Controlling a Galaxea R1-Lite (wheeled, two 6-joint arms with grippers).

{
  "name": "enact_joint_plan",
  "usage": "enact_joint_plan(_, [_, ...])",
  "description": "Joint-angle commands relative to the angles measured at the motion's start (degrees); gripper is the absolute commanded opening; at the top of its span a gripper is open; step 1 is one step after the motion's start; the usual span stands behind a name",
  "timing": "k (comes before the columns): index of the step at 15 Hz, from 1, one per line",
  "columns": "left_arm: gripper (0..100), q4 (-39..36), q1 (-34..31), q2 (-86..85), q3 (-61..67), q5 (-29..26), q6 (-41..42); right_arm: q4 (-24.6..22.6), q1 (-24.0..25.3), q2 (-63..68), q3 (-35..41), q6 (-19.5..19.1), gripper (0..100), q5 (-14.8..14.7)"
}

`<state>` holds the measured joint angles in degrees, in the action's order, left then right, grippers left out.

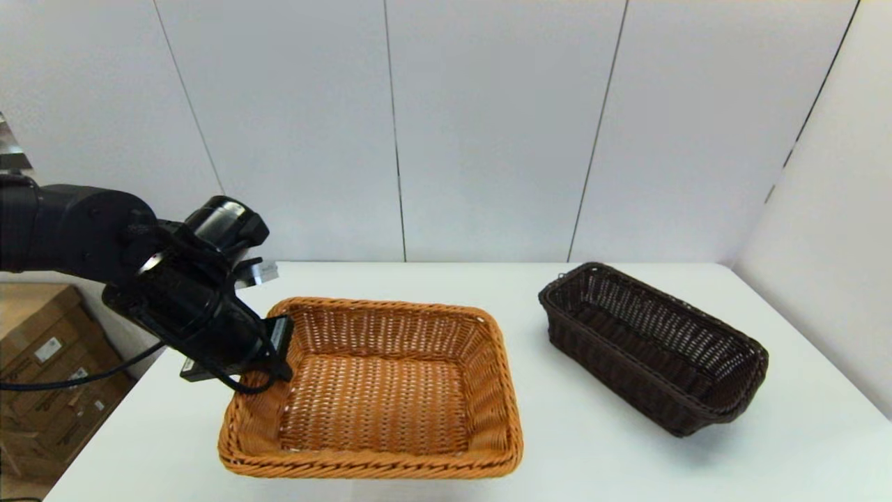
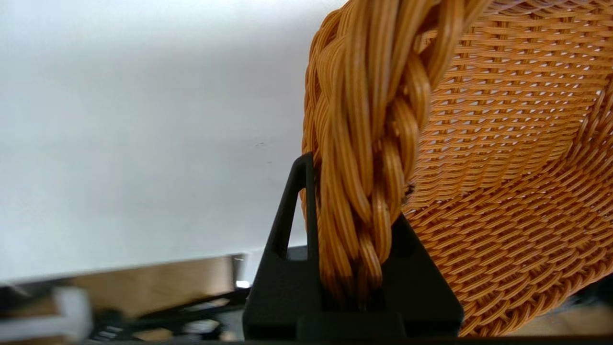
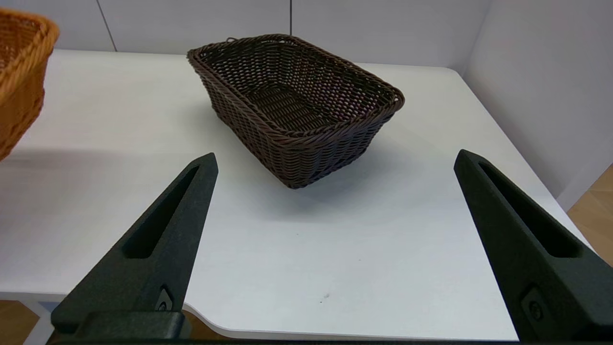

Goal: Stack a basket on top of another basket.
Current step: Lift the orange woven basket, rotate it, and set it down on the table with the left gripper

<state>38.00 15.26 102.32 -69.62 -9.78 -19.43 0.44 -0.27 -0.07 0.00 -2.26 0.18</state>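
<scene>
A white table (image 1: 592, 446) carries one basket, and the other is held up above the table, well apart from it. The orange-tan basket (image 1: 376, 390) is held up toward the robot's left, wide and shallow, and in the head view it appears lifted slightly, with a thin shadow under it. The dark brown basket (image 1: 651, 345) stands on the table toward the robot's right, deeper and narrower, turned at an angle, with nothing inside it. The left gripper (image 1: 279, 348) reaches in from the left side and is clamped on the left rim of the orange-tan basket; in the left wrist view the braided rim (image 2: 364, 158) runs between the two black fingers (image 2: 292, 215), which press it from both sides. The right gripper (image 3: 335, 163) hangs at the table's near edge, facing the dark brown basket, its fingers spread wide apart and holding nothing.
</scene>
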Motion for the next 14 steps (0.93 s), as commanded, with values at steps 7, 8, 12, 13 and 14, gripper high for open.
enact_joint_plan(7, [0,-0.38,0.12,12.38,-8.60,-3.67,0.18,0.00,0.00,0.07,0.00,-0.03,100,0.08])
enact_joint_plan(8, [0,-1.17,0.29,13.79,-8.78,-3.67,0.18,0.00,0.00,0.07,0.00,-0.03,100,0.08])
enact_joint_plan(12, [0,-4.60,1.26,17.74,-8.78,-5.96,-0.17,0.00,0.00,0.07,0.00,0.06,100,0.08])
enact_joint_plan(13, [0,-4.86,2.14,18.89,-8.87,-6.04,-0.17,0.00,0.00,0.07,0.00,-0.03,100,0.08])
enact_joint_plan(14, [0,-5.48,2.14,19.76,-9.39,-6.13,-0.26,0.00,0.00,0.07,0.00,-0.03,100,0.08])
